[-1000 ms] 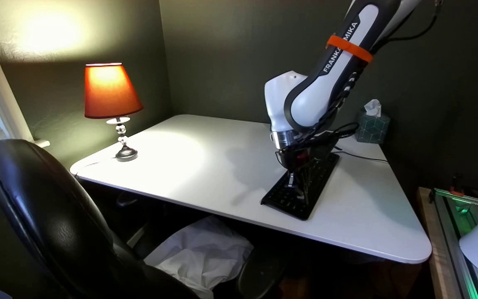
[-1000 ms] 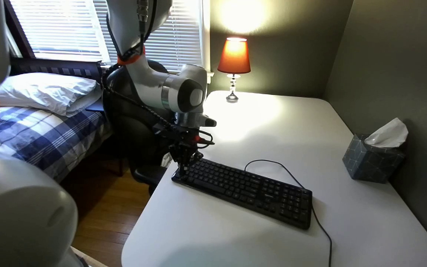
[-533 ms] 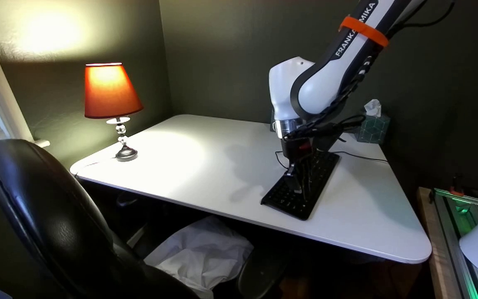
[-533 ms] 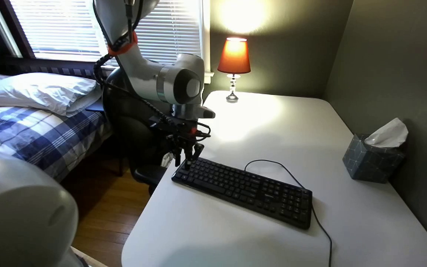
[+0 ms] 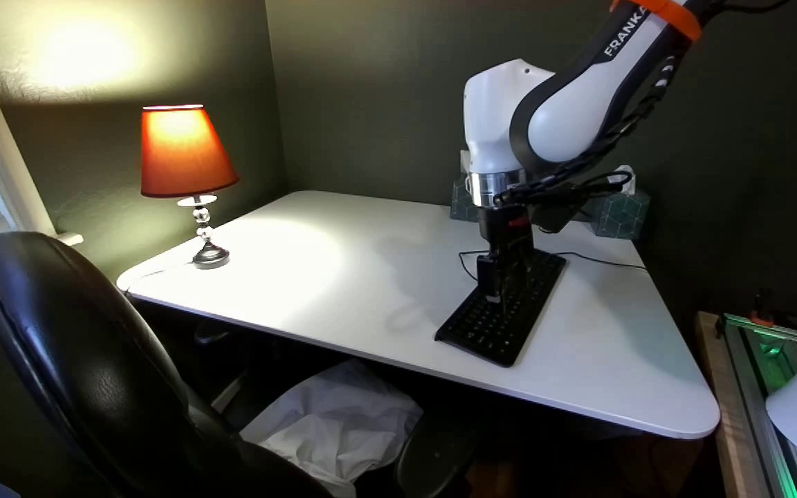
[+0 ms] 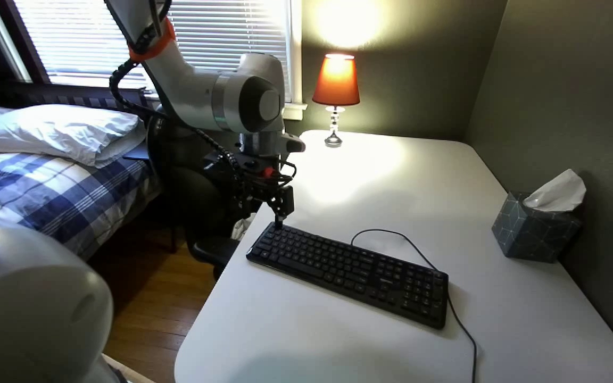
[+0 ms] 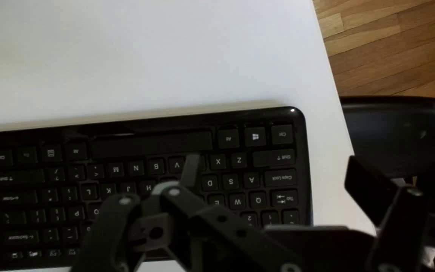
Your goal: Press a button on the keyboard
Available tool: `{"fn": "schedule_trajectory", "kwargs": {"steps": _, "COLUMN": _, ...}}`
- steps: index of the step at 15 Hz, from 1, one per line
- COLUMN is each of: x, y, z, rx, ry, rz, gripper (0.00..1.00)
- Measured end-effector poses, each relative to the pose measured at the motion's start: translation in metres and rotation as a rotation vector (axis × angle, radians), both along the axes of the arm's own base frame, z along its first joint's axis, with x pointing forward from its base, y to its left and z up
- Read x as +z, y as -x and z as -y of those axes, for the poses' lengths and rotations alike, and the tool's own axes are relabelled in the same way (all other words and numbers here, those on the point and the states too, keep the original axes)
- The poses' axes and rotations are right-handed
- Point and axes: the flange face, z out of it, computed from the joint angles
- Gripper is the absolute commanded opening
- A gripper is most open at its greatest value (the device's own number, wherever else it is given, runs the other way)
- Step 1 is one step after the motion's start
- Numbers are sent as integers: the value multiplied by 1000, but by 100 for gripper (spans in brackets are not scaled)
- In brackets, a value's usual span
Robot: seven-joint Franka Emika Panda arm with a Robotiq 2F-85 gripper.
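A slim black keyboard [image 6: 349, 271] with rows of dark keys lies flat on the white desk, its thin cable [image 6: 399, 234] curling behind it. Above the keyboard's end by the desk edge hangs my gripper [image 7: 274, 173]. In the wrist view its fingers stand wide apart with nothing between them. One fingertip [image 7: 191, 166] shows over the letter keys beside V, and the opposite finger reaches past the keyboard's end. The keyboard [image 5: 485, 328] is partly covered by the gripper in an exterior view. No fingertip touches a key.
A patterned tissue box [image 6: 532, 229] stands near the wall, and a similar box [image 5: 464, 200] shows partly behind the arm. The red-shaded lamp [image 5: 187, 152] is at the desk's far side. A black chair [image 5: 87, 346] sits against the desk's edge.
The arm has risen, lifting the gripper up from the keyboard in both exterior views. The gripper's fingers, close together a second ago, have spread apart. The keyboard has not moved.
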Motion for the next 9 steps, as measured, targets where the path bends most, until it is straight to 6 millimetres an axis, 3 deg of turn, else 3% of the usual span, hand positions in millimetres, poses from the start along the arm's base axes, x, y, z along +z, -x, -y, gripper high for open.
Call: {"fn": "schedule_trajectory", "kwargs": {"steps": 9, "x": 48, "y": 20, "z": -1, "rx": -31, "ry": 41, "rz": 105, "gripper": 100}}
